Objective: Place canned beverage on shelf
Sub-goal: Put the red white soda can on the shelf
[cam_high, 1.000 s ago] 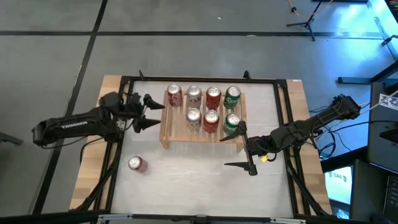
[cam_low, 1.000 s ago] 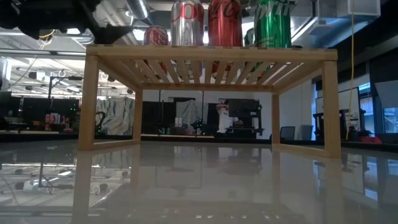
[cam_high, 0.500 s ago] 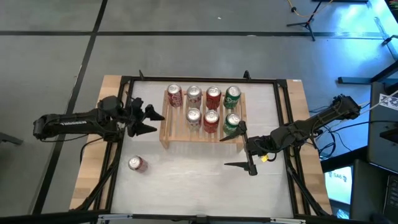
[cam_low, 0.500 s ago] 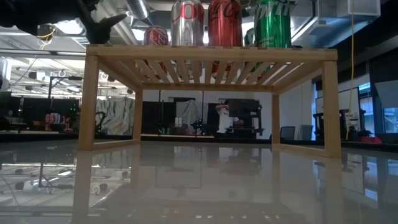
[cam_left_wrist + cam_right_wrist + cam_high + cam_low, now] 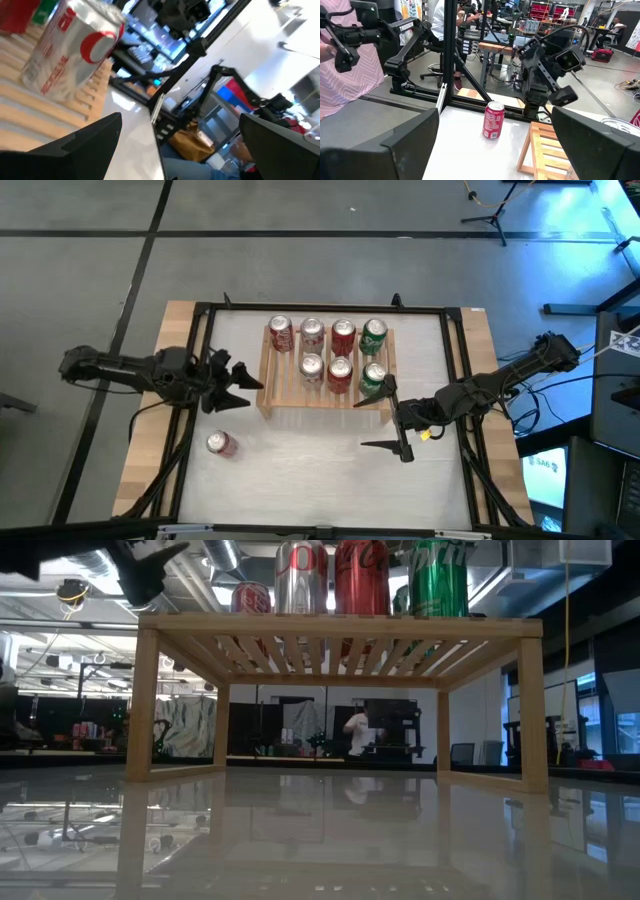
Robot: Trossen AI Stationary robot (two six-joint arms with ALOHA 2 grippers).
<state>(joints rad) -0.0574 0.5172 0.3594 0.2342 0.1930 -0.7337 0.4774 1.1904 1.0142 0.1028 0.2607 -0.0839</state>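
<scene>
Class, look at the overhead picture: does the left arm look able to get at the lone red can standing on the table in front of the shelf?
Probably yes. The left gripper is open beside the shelf, and the red can stands alone on bare table nearby, nothing between them.

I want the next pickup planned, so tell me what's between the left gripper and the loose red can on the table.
Only bare white tabletop. In the high view the left gripper, jaws open, hangs beside the shelf, and the loose red can stands apart from both.
</scene>
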